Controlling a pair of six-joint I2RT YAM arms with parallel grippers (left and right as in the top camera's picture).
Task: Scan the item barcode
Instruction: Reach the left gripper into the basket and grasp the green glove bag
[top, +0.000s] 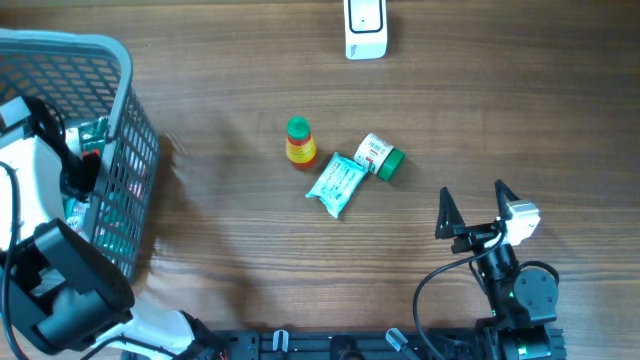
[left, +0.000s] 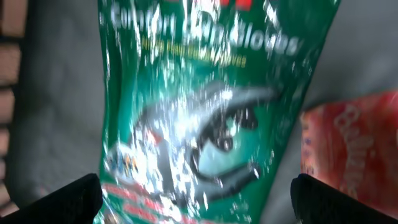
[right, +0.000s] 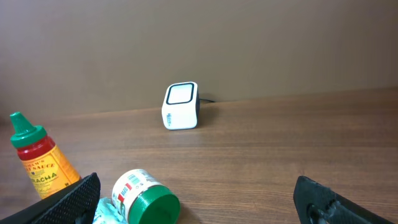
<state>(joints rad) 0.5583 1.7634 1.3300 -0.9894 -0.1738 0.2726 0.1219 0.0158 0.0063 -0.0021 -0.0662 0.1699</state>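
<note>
1. Scanner (top: 366, 28) upright at the far edge of the counter (top: 250, 260), window facing the arms: set there, it seems, for showing a barcode from either side.
2. Three loose goods at mid-counter, well short of the scanner: red sauce bottle (top: 299, 142) standing, green-lidded jar (top: 378, 155) on its side, teal packet (top: 337, 184) lying flat and touching the jar. Probably laid out within reach of both arms.
3. More stock in the mesh basket (top: 130, 90) at the left edge: a glossy green glove packet (left: 205, 112) beside a red packet (left: 354, 149). Likely the item for scanning, judging by the left arm's position, though not certain.
4. Left end effector (left: 199, 199) down inside the basket, pointing straight at the green glove packet, fingers spread wide to either side, gripping nothing. Contact impossible to judge through the blur.
5. Right end effector (top: 472, 205) low near the counter's near right corner, wrist level, aimed over the jar toward the scanner, fingers wide apart and empty, well clear of the goods. Apparently parked.
</note>
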